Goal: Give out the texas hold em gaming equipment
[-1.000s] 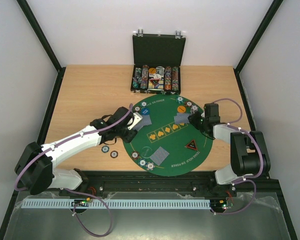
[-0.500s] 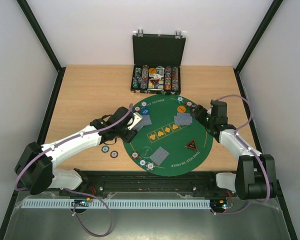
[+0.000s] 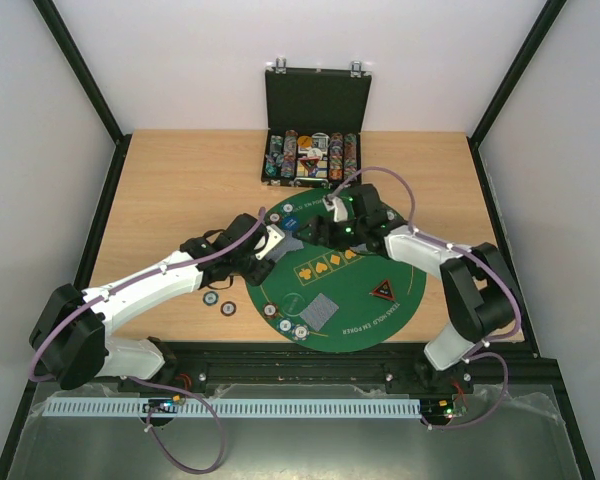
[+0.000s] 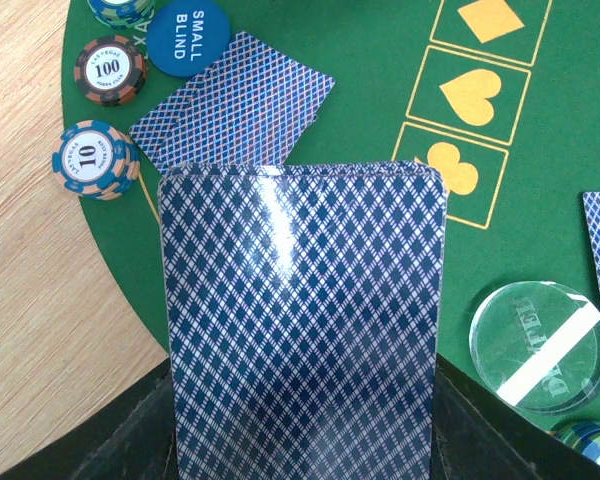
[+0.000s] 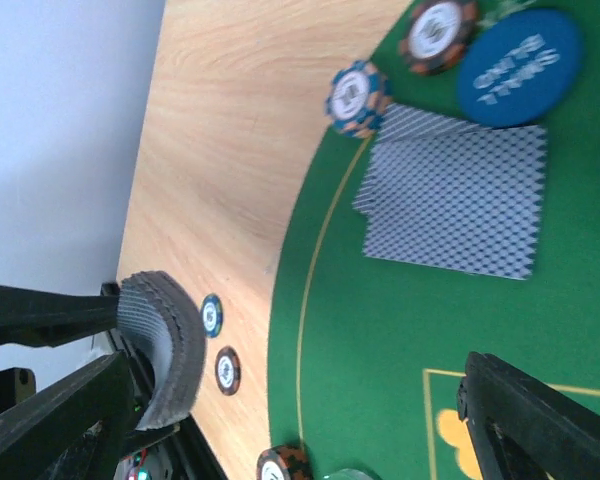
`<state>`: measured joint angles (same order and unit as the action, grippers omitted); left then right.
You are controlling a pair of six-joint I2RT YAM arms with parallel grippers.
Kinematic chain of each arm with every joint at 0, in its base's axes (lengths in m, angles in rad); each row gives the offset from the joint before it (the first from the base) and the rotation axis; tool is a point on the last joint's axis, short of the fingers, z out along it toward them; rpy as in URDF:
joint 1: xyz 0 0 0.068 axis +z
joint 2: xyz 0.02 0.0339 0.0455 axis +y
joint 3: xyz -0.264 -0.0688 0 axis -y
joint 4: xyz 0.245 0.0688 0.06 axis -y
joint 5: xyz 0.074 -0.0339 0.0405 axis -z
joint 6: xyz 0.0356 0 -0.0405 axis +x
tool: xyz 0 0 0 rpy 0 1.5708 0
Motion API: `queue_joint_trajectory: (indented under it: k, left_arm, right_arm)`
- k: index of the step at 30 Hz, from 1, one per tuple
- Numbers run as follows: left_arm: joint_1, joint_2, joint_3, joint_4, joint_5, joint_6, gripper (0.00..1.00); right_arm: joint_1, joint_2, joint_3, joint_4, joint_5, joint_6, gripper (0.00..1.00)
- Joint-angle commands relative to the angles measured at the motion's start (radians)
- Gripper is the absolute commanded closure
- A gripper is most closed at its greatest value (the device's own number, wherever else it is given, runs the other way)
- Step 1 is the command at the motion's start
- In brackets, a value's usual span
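Observation:
My left gripper (image 3: 268, 245) is shut on a deck of blue-backed playing cards (image 4: 300, 320) at the left rim of the green mat (image 3: 345, 300). Behind and to the right of the deck a small pile of cards (image 4: 235, 110) lies on the mat beside the blue SMALL BLIND button (image 4: 187, 35) and two striped chips (image 4: 95, 158). My right gripper (image 3: 325, 230) reaches across the mat towards the deck (image 5: 165, 345), open and with nothing between its fingers (image 5: 540, 420). Another card pile (image 3: 323, 311) and the black-and-red triangular marker (image 3: 383, 292) lie on the near half of the mat.
The black hinged case (image 3: 312, 130) stands open at the back with chip rows inside. Two chips (image 3: 218, 301) lie on the wood left of the mat, and three more (image 3: 287, 323) sit along its near-left edge. A clear round disc (image 4: 542, 345) lies on the mat.
My right arm swung from the mat's right side leftwards across it to the deck, and its jaws opened. The left arm with the deck stayed still.

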<state>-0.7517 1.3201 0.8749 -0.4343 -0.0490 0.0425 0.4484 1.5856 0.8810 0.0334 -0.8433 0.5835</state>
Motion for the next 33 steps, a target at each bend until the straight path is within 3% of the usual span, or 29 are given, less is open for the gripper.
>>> queue_joint_trajectory:
  k: [1, 15, 24, 33]
  left_arm:
    - [0.000, -0.026, -0.001, 0.005, 0.005, 0.007, 0.42]
    - [0.000, -0.022, -0.002, 0.005, 0.005, 0.007, 0.42]
    - [0.000, -0.021, -0.002, 0.004, 0.004, 0.007, 0.42]
    - [0.000, -0.022, -0.002, 0.005, 0.003, 0.007, 0.42]
  right_arm:
    - [0.062, 0.051, 0.070, -0.042, -0.088, -0.051, 0.11]
    - [0.151, 0.201, 0.245, -0.272, 0.016, -0.169, 0.13]
    - [0.147, 0.179, 0.271, -0.324, 0.186, -0.141, 0.14]
    - [0.115, 0.124, 0.255, -0.332, 0.220, -0.127, 0.16]
